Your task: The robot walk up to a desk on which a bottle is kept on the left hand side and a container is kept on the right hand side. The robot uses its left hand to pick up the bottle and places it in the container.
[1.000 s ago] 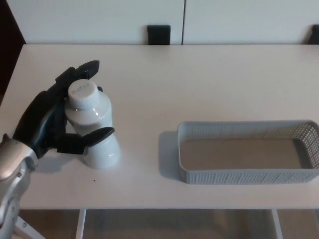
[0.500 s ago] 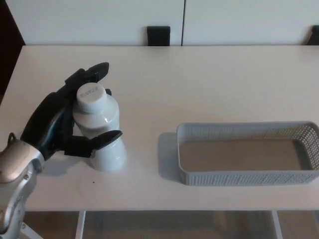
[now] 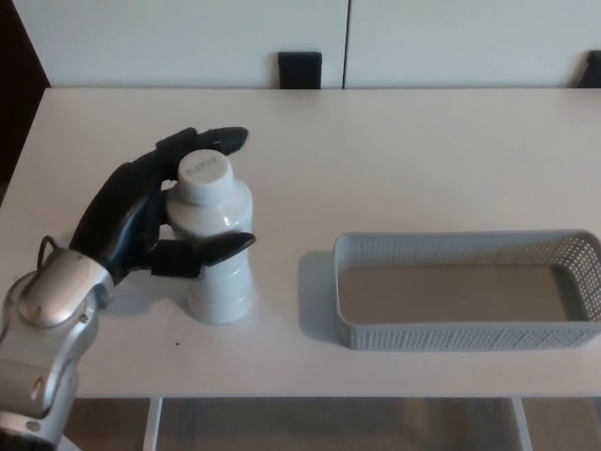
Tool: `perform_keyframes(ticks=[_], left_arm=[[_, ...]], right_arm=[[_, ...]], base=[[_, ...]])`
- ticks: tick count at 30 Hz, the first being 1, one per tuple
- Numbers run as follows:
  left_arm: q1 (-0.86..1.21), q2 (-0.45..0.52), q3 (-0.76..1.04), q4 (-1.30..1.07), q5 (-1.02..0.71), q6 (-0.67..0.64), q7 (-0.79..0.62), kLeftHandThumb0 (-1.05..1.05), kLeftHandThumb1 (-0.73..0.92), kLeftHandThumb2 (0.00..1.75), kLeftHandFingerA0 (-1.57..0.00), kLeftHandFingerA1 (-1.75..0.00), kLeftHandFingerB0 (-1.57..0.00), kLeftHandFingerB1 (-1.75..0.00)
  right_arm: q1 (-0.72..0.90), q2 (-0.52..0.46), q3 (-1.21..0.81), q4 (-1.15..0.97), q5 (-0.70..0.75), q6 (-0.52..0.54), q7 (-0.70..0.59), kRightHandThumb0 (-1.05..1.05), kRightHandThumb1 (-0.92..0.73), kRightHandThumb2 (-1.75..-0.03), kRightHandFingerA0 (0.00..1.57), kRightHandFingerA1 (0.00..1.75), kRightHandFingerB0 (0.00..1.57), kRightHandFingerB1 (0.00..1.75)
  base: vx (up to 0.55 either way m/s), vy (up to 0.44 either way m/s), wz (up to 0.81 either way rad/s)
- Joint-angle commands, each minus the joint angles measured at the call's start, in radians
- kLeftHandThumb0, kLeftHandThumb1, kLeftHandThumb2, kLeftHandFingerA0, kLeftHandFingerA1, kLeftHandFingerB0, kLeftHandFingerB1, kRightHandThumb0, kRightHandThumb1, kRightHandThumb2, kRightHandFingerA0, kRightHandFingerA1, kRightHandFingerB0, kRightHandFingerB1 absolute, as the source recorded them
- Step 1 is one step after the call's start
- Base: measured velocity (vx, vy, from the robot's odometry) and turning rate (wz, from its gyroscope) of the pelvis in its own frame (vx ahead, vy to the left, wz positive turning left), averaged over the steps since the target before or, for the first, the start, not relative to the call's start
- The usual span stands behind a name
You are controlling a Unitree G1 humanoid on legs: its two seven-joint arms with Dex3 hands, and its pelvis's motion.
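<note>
One robot hand, the left robot hand [image 3: 141, 221], was in view, entering from the lower left with its silver forearm [image 3: 42, 324] cut off by the bottom edge of the picture. Its black digits were clamped on the bottle [image 3: 214, 240]: two fingers [image 3: 211, 139] reached around the far side near the cap, and the thumb [image 3: 211, 249] crossed the near side of the body. The part of the bottle behind the palm was hidden. The right robot hand did not show.

The bottle was white, with a white cap [image 3: 204, 169] bearing faint embossed marks too small to read. It stood roughly upright on the left half of the surface [image 3: 394, 160]. Whether its base rested on the surface or was just clear of it could not be determined from this angle; a soft shadow lay at its foot.

The container [image 3: 470, 329], a grey tray with perforated walls, sat on the right half of the surface, well apart from the bottle. Its right end was cut off by the picture edge. Its floor was visible and bare.

A dark rectangular object [image 3: 300, 69] stood beyond the far edge of the surface, only partly visible; a similar one [image 3: 592, 68] was clipped at the top right corner. Neither could be identified.
</note>
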State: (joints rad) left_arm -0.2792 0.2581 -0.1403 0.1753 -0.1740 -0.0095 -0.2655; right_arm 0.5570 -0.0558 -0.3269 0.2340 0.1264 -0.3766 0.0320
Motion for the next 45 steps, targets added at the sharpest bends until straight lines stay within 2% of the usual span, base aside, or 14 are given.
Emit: perform_keyframes(ticks=[1, 2, 3, 7, 8, 15, 19, 24, 25, 29, 32, 38, 41, 45], left_arm=[[0.032, -0.015, -0.073, 0.083, 0.177, -0.049, 0.072, -0.07, 0.74, 0.68, -1.05, -1.02, -0.84, -0.90], [0.032, -0.020, -0.074, 0.085, 0.172, -0.049, 0.071, -0.07, 0.76, 0.67, -0.98, -1.16, -0.79, -0.92], [0.032, -0.026, -0.074, 0.087, 0.164, -0.050, 0.069, -0.09, 0.74, 0.70, -1.00, -1.16, -0.79, -0.96], [0.036, -0.029, -0.071, 0.072, 0.157, -0.053, 0.067, -0.06, 0.76, 0.66, -0.98, -1.17, -0.77, -0.98], [0.038, -0.029, -0.067, 0.039, 0.146, -0.051, 0.060, -0.08, 0.78, 0.63, -1.01, -1.11, -0.80, -0.91], [0.068, -0.047, -0.053, -0.168, 0.093, -0.044, 0.041, -0.10, 0.79, 0.63, -1.02, -1.07, -0.81, -0.93], [0.025, -0.078, -0.057, -0.431, 0.063, 0.058, 0.047, -0.11, 0.78, 0.68, -1.03, -1.05, -0.82, -0.89], [-0.069, -0.105, -0.063, -0.539, 0.061, 0.161, 0.061, -0.09, 0.81, 0.63, -1.03, -1.04, -0.81, -0.89], [-0.109, -0.125, -0.074, -0.544, 0.072, 0.194, 0.069, -0.06, 0.79, 0.68, -1.00, -1.12, -0.80, -0.92], [-0.247, -0.190, -0.102, -0.501, 0.104, 0.270, 0.089, -0.07, 0.79, 0.70, -1.00, -1.19, -0.78, -1.01], [-0.333, -0.228, -0.114, -0.427, 0.128, 0.262, 0.093, -0.09, 0.75, 0.77, -1.03, -1.19, -0.79, -1.07], [-0.452, -0.287, -0.134, -0.351, 0.155, 0.305, 0.105, -0.19, 0.74, 0.75, -1.06, -1.10, -0.82, -1.02], [-0.489, -0.340, -0.154, -0.308, 0.156, 0.326, 0.112, -0.16, 0.71, 0.80, -1.08, -1.23, -0.82, -1.10], [-0.501, -0.414, -0.215, -0.203, 0.182, 0.312, 0.120, -0.24, 0.71, 0.81, -1.06, -1.22, -0.83, -1.14]], right_arm=[[-0.001, 0.005, -0.008, -0.044, 0.014, 0.016, -0.009, -0.15, -0.48, -1.32, 0.43, 0.87, 0.12, 0.66], [-0.003, 0.006, -0.009, -0.048, 0.020, 0.021, -0.006, -0.10, -0.40, -1.42, 0.34, 1.13, 0.09, 0.76], [-0.006, 0.008, -0.010, -0.052, 0.029, 0.027, -0.003, -0.11, -0.40, -1.41, 0.35, 1.16, 0.10, 0.77], [-0.007, 0.005, -0.005, -0.071, 0.014, 0.041, -0.007, -0.09, -0.41, -1.41, 0.36, 1.14, 0.11, 0.77], [-0.008, 0.005, -0.002, -0.084, 0.005, 0.047, -0.011, -0.14, -0.50, -1.30, 0.45, 0.88, 0.15, 0.68], [-0.014, -0.001, 0.010, -0.093, -0.020, 0.033, -0.008, -0.10, -0.50, -1.31, 0.52, 0.93, 0.17, 0.70], [-0.017, -0.008, 0.027, -0.147, -0.054, 0.073, -0.024, -0.08, -0.48, -1.31, 0.50, 0.91, 0.21, 0.71], [-0.048, -0.009, 0.029, -0.133, -0.056, 0.091, -0.030, -0.05, -0.51, -1.29, 0.47, 0.88, 0.19, 0.69], [-0.047, -0.007, 0.032, -0.136, -0.053, 0.093, -0.027, -0.04, -0.48, -1.32, 0.48, 0.90, 0.19, 0.70], [-0.048, -0.006, 0.046, -0.140, -0.065, 0.087, -0.020, -0.04, -0.47, -1.33, 0.51, 0.92, 0.21, 0.71], [-0.043, 0.000, 0.057, -0.155, -0.076, 0.099, -0.024, 0.03, -0.48, -1.31, 0.51, 0.92, 0.21, 0.71], [-0.053, -0.002, 0.067, -0.159, -0.083, 0.103, -0.024, 0.01, -0.46, -1.34, 0.51, 0.93, 0.20, 0.72], [-0.056, 0.000, 0.076, -0.173, -0.091, 0.121, -0.028, -0.02, -0.47, -1.32, 0.48, 0.90, 0.20, 0.71], [-0.050, -0.001, 0.080, -0.171, -0.097, 0.118, -0.030, 0.02, -0.46, -1.32, 0.50, 0.91, 0.22, 0.72]], base=[[0.00, 0.000, 0.00], [0.00, 0.000, 0.00], [0.00, 0.000, 0.00], [0.00, 0.000, 0.00], [0.00, 0.000, 0.00], [0.00, 0.000, 0.00], [0.00, 0.000, 0.00], [0.00, 0.000, 0.00], [0.00, 0.000, 0.00], [0.00, 0.000, 0.00], [0.00, 0.000, 0.00], [0.00, 0.000, 0.00], [0.00, 0.000, 0.00], [0.00, 0.000, 0.00]])
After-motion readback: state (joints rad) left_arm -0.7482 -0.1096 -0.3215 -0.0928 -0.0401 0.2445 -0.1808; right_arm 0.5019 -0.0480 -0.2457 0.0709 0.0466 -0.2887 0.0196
